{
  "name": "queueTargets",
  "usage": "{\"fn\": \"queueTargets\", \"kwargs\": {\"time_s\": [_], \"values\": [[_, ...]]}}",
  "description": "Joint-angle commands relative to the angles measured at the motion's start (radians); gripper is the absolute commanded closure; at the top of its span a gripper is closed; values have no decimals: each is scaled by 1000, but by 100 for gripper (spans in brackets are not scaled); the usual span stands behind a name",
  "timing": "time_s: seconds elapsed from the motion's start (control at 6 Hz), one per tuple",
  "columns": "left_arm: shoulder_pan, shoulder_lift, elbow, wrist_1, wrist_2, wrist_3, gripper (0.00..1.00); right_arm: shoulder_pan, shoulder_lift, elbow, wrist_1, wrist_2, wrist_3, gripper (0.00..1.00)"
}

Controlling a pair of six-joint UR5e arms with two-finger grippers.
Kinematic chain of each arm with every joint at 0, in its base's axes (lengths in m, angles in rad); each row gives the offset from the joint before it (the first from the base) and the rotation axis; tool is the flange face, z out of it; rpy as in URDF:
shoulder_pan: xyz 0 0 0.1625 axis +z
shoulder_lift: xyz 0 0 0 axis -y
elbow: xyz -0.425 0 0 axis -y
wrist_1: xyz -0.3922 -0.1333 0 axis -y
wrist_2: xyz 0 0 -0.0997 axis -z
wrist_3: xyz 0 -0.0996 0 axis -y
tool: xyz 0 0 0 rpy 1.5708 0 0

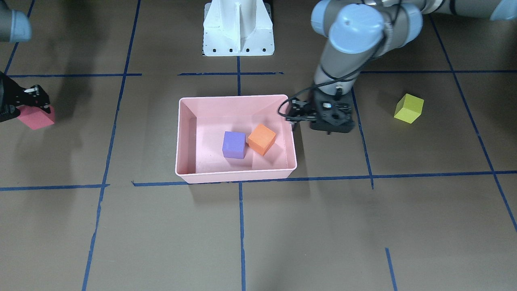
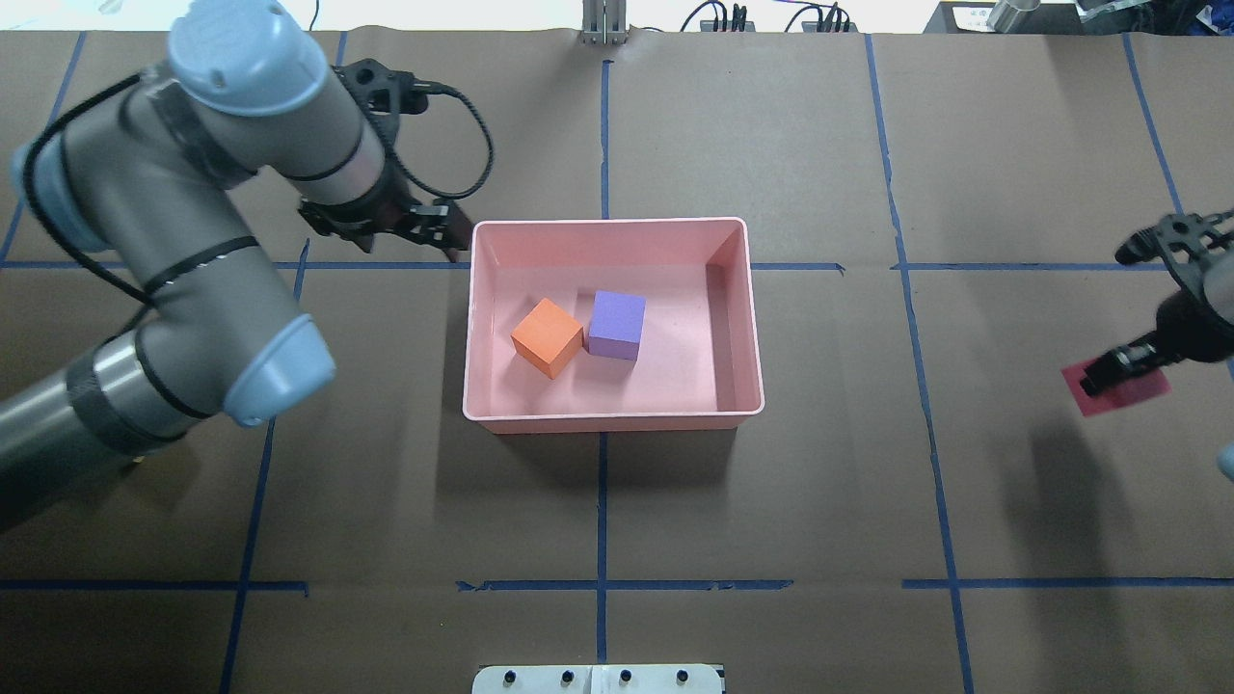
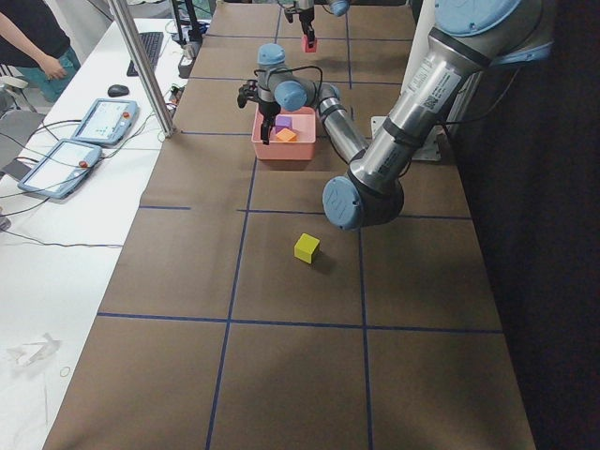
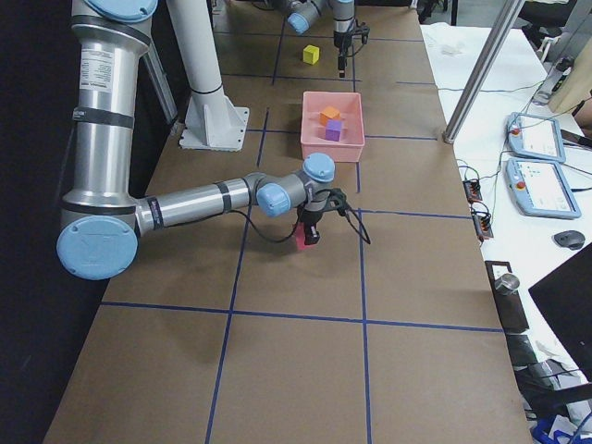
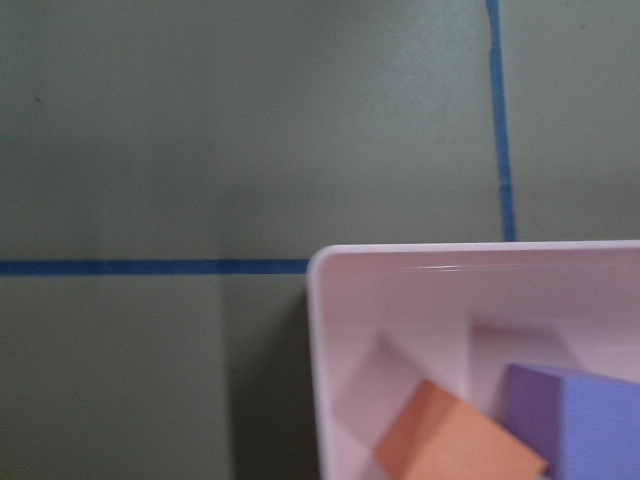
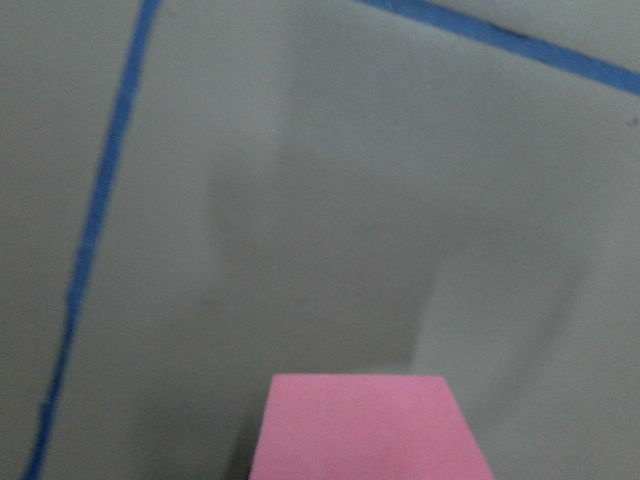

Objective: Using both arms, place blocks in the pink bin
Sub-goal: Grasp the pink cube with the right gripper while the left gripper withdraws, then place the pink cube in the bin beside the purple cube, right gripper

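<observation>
**Two blocks lying in the bin, right claw carrying the red one**

Seen from the robot's side, the pink bin [image 2: 617,224] is sitting at the middle of the brown paper-covered table [image 2: 771,501], which is carrying a grid of blue tape [image 2: 602,501]. The orange block [image 2: 547,336] and the purple block [image 2: 617,325] are lying side by side on the bin's floor, orange to the left. Their nearest edges are touching or all but touching. The orange one is sitting at an angle to the walls, while the purple one is lying roughly square to them.

The left arm [image 2: 193,270] is reaching in from the left. The left gripper [image 2: 443,231] is hanging just outside the bin's left wall, toward its far corner, and pointing down. Nothing is showing in its grasp, and its fingers are wide apart. Its wrist camera is showing only the bin's far left corner and the two blocks inside.

The yellow-green block [image 1: 408,108] is resting alone on the table, well to the left of the bin. In the overhead view the left arm is hiding it.

Far to the right, well apart from the bin, the right gripper [image 2: 1118,369] is holding the red block [image 6: 365,430] above the table, with dark fingers showing on two sides of it. They are clamping the block. In the right wrist view the block's top is filling the bottom middle.
</observation>
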Motion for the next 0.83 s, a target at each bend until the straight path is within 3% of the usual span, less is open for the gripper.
{"fn": "queueTargets", "kwargs": {"time_s": [0.0, 0.17, 0.33, 0.67], "values": [[-112, 176, -74, -1, -76, 291, 0, -6, 286, 84, -361, 12, 130, 68], [-149, 315, -129, -71, -93, 374, 0, -57, 424, 79, -449, 9, 254, 68], [-198, 461, -143, -195, -151, 460, 0, -116, 517, 73, -464, 5, 411, 68], [-256, 627, -137, -364, -216, 518, 0, -226, 696, -14, -461, -49, 665, 67]]}}
